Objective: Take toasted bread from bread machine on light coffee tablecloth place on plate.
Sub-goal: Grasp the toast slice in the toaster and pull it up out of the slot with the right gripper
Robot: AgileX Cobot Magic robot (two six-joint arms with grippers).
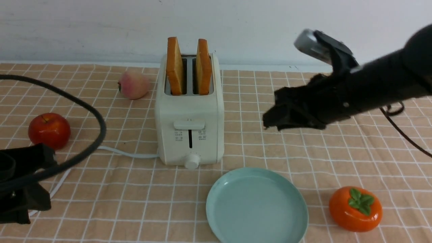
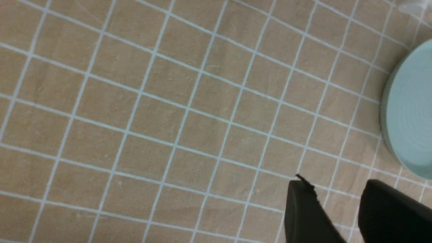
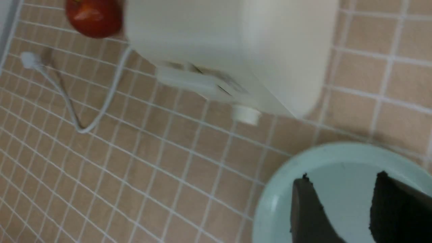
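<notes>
**Two slices of toast [image 1: 174,65] stand in the toaster [image 1: 189,114]**

Both slices stand upright in the two slots, in the upper middle of the front picture. The left slice [image 1: 174,65] and the right slice [image 1: 204,66] show their orange-brown crust edges and rise well above the grey top. The toaster is cream-white, with a lever on its front and a round knob [image 1: 192,160] at the bottom. Its white cord [image 1: 128,154] runs to the left over the tablecloth [image 1: 270,152], a peach-tan cloth with a white grid.

The plate [image 1: 256,206], round and pale blue-green, lies in the lower middle of the picture. It is just in front of the toaster and a little to the right, not touching it.

The right gripper [image 3: 342,184] hangs in the air at the right of the front picture, apart from the toaster. In its wrist view the two black fingers stand apart and only the plate is seen between them, so it holds nothing. The left gripper [image 2: 334,192] is low in the lower left corner of the front picture. In its wrist view the fingers also stand apart, over the cloth and near the edge of the plate, and they hold nothing.

Three fruits lie on the cloth. A red apple [image 1: 49,130] is at the left, a peach [image 1: 134,84] is at the upper left beside the toaster, and an orange fruit [image 1: 355,209] with a green leaf cap is at the lower right near the plate. A thick black cable [image 1: 91,111] curves across the left side.
</notes>
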